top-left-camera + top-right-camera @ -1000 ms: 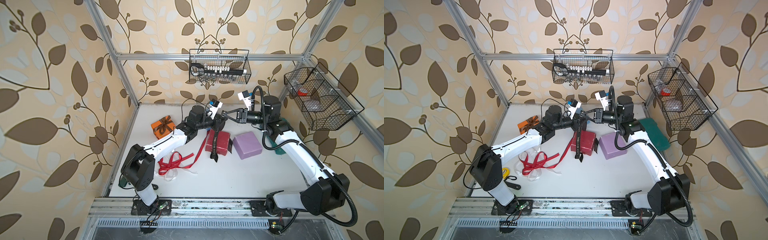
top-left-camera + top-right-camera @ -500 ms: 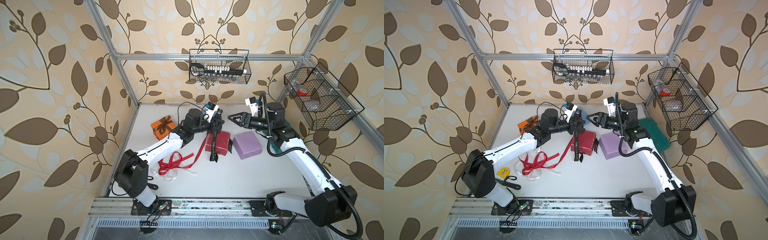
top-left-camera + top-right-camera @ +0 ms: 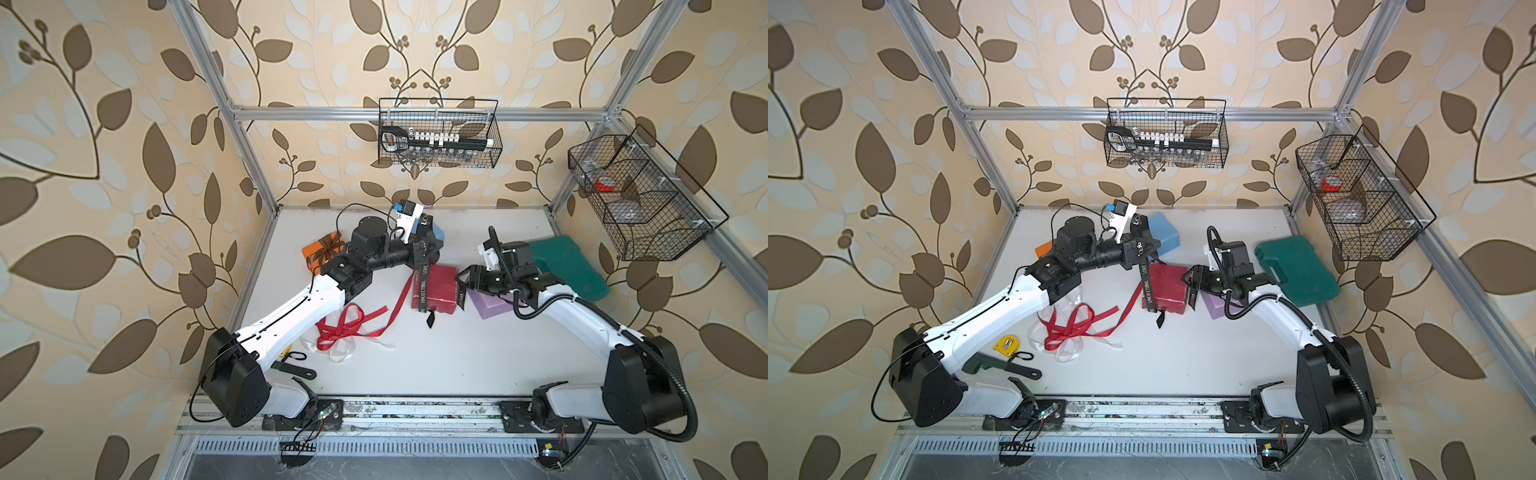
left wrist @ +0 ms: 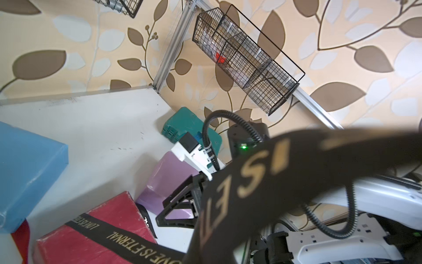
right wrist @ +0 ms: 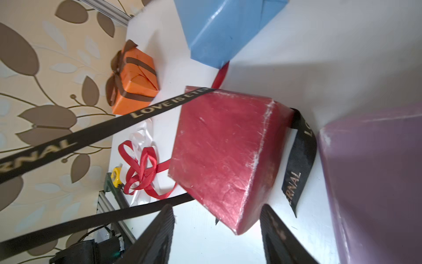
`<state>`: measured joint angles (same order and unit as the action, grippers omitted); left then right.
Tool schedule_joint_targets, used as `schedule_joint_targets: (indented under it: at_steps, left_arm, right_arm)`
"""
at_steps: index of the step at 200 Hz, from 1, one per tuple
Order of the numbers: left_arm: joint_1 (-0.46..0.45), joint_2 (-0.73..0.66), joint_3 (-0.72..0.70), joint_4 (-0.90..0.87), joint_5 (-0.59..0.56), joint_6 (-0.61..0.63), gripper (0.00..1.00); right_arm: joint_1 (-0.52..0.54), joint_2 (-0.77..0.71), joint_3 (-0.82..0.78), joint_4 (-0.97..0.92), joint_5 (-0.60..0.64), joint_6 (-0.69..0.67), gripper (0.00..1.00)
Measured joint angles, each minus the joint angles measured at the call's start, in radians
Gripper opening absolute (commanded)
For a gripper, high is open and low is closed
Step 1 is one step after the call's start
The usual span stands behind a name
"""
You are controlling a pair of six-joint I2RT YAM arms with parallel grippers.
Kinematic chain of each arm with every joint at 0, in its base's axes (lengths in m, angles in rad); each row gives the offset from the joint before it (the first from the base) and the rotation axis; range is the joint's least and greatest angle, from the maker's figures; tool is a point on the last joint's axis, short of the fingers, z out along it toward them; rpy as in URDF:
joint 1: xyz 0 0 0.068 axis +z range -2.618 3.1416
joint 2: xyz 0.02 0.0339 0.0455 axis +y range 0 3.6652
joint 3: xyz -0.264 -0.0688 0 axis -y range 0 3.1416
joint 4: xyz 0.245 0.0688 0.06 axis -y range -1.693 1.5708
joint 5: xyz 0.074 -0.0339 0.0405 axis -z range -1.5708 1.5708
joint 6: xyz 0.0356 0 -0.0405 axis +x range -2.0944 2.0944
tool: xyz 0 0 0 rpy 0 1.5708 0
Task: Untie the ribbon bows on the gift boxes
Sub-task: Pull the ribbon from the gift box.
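My left gripper (image 3: 430,248) hangs above the dark red gift box (image 3: 436,286), shut on the black lettered ribbon (image 3: 423,282). The ribbon runs taut down over the box's left side; it fills the left wrist view and hides the jaws there. Its other end (image 5: 299,160) lies loose between the red box and the lilac box (image 3: 492,305). My right gripper (image 3: 464,280) is open at the red box's right edge, with nothing between its fingers. The orange box (image 3: 322,251) still wears a tied brown bow. The light blue box (image 3: 438,237) stands behind.
Loose red ribbon (image 3: 353,328) and white ribbon (image 3: 340,353) lie in a heap at the front left. A dark-green case (image 3: 569,270) sits at the right wall. A yellow tape measure (image 3: 1007,345) and a wrench (image 3: 1000,365) lie by the left arm's base. Wire baskets hang on the walls.
My right gripper has let go of the black ribbon, opened, drawn back to the right and dropped to the red box's edge. The left gripper still holds the ribbon.
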<state>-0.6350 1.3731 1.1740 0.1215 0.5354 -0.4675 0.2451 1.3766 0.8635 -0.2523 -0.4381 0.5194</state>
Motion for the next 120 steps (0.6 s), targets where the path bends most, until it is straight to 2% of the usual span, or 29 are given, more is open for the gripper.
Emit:
schedule_joint_targets:
  at_steps: [33,75,120]
  left_arm:
    - [-0.027,-0.007,-0.024,-0.04,0.016,-0.037,0.0]
    - [-0.032,-0.007,-0.023,-0.061,0.034,-0.043,0.0]
    - [-0.032,-0.013,0.01,-0.123,0.04,-0.061,0.0]
  right_arm:
    - [0.031,0.084,-0.005,0.071,0.051,0.031,0.62]
    - [0.129,0.185,-0.005,0.116,0.133,0.064,0.6]
    - [0.134,0.216,0.009,0.15,0.213,0.094,0.6]
